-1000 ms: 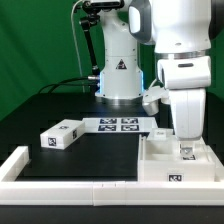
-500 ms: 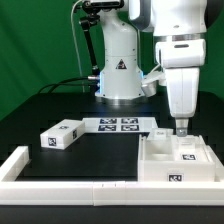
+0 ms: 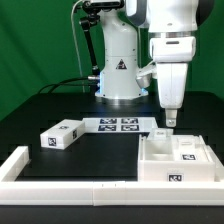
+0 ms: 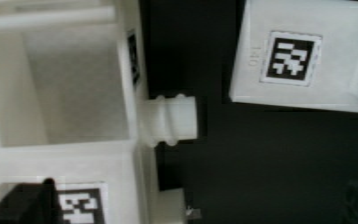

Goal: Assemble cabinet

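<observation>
The cabinet body [image 3: 176,160], an open white box with tagged fronts, stands at the exterior view's right. A tagged white panel [image 3: 188,153] lies inside it. A small tagged block [image 3: 62,134] lies at the exterior view's left, and another small white part [image 3: 159,132] lies just behind the body. My gripper [image 3: 170,120] hangs above the body's back edge, near its middle, open and empty. In the wrist view the body's white walls [image 4: 51,85] carry a round knob [image 4: 172,118], and a tagged white part [image 4: 300,55] lies beside them. One dark finger [image 4: 23,205] shows; the gripper [image 4: 190,208] holds nothing.
The marker board [image 3: 118,125] lies flat in the middle, in front of the arm's base [image 3: 118,75]. A long low white border rail [image 3: 60,178] runs along the table's front and left. Black tabletop lies between the small block and the cabinet body.
My gripper has risen out of the cabinet body and moved toward the exterior view's left. The panel stays inside the body.
</observation>
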Available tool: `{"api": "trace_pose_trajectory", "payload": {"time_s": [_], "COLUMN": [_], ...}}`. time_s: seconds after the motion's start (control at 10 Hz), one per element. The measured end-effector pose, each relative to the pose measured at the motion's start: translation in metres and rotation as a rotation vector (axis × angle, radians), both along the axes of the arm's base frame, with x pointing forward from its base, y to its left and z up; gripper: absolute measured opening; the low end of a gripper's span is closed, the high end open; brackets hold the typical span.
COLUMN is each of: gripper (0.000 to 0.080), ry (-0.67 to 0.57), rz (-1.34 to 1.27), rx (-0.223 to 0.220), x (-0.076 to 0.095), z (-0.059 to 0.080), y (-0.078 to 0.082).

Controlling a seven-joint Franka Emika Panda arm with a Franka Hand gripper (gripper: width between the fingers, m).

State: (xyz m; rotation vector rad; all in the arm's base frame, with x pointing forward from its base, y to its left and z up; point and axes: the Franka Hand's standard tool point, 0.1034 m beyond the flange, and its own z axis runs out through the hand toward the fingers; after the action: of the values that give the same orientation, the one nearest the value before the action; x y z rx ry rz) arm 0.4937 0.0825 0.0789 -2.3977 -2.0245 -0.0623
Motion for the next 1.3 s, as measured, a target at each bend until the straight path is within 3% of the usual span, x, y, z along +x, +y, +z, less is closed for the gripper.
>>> {"api": "trace_pose_trajectory", "payload": {"time_s": [0.2, 0.5, 0.9, 1.0, 1.3], "gripper": [0.0797, 0.0797, 0.0797, 0.0797, 0.0797], "ry": [-0.023, 0.007, 0.014, 0.017, 0.024], "rz": [-0.046, -0.131, -0.141, -0.118, -0.122], "rx": [0.024, 0.033, 0.033, 0.036, 0.052], "x": [-0.028, -0.053, -0.055, -0.055, -0.067], "z": [-0.016, -0.034, -0.036, -0.041, -0.055], "y": [-0.002, -0.005, -0.006, -0.012, -0.010]}}
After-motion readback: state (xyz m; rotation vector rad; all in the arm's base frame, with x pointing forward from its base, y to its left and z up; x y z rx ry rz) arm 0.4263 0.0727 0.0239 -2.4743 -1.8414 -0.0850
